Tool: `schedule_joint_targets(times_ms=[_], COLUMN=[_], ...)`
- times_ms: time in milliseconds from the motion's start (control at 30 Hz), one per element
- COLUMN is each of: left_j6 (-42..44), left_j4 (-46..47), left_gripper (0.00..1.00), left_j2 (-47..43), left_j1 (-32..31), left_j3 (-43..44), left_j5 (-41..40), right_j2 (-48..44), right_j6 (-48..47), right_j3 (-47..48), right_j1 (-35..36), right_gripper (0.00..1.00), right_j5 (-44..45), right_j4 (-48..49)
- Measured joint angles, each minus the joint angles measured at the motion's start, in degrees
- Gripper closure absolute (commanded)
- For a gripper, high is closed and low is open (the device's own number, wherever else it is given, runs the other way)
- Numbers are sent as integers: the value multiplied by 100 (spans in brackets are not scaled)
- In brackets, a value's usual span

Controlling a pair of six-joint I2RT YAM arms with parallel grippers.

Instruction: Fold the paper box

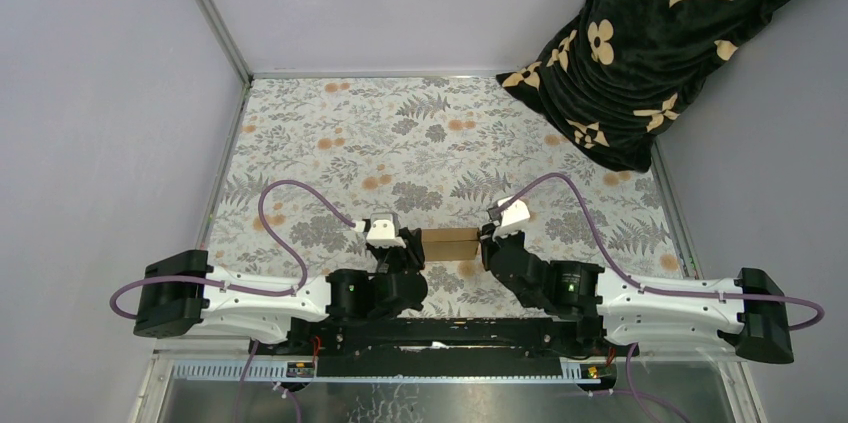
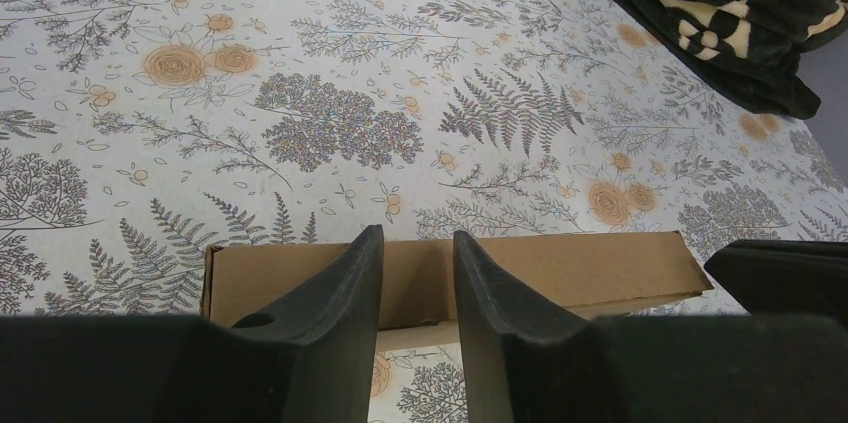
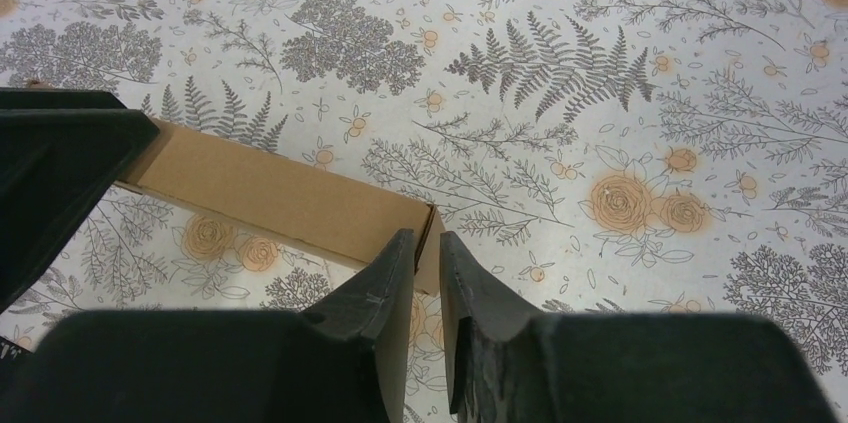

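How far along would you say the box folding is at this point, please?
Already done: the paper box has its rectangular form. In hand: the right gripper pinches one end wall while the left gripper stands open against the long side. Remaining: apparently tucking that end closed.

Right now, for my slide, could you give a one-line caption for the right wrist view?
Right gripper straddling the end edge of the brown paper box on a floral tablecloth.

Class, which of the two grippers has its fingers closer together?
The right gripper: only a narrow slit shows between its fingers, at the end of the box. On the left gripper the gap is wider.
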Motion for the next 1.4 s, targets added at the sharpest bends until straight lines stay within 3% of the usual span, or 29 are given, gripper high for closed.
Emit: schedule_joint_targets(times_ms=[267, 633, 733, 933, 1100, 1400], left_j6=[0, -20, -20, 129, 682, 1285], left_j4=[-37, -55, -63, -267, -1036, -1755], left_gripper=[61, 60, 55, 32, 29, 29], left_j2=[7, 7, -2, -302, -660, -1526], left_j1=[0, 0, 0, -9, 57, 417], left_j3=[20, 17, 17, 133, 409, 1113], left_j5=[0, -15, -33, 271, 527, 688], right_j2=[208, 225, 330, 15, -348, -385], right_j6=[24, 2044, 2269, 2203, 1609, 986], right_j3=[74, -651, -595, -282, 393, 1054], right_j1=[-131, -26, -24, 59, 68, -514], right_gripper=[83, 86, 80, 61, 56, 48], right_j5=[-142, 431, 531, 341, 317, -87], right_j4=[70, 1036, 1012, 120, -1067, -1565])
